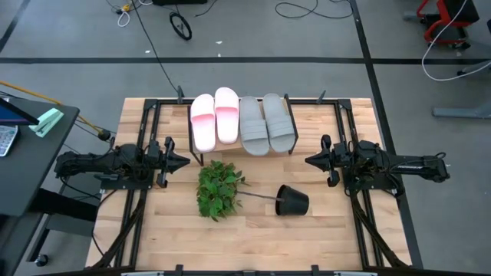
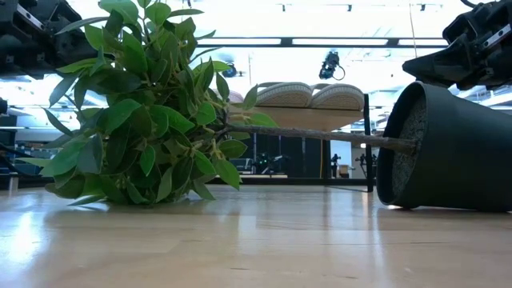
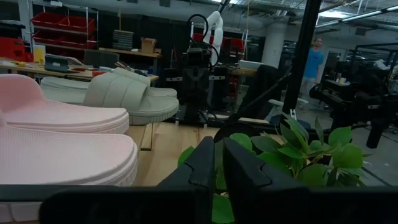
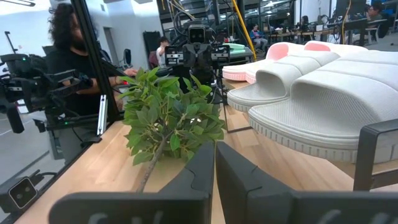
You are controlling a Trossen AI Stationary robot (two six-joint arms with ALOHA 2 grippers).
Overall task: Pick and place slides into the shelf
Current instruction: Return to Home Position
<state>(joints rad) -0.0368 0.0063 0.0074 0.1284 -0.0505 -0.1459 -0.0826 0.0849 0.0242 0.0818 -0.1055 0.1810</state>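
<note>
Both arms lay low and level at the tabletop's side edges, left gripper [image 1: 186, 162] and right gripper [image 1: 308, 161] pointing inward, fingers pinched together, empty. Four slides [image 1: 253, 126] sat on the shelf [image 2: 320, 120], far edge.

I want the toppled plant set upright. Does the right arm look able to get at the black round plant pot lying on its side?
Probably yes: the black pot lies on the wooden tabletop close to the right gripper, with nothing between them.
</note>
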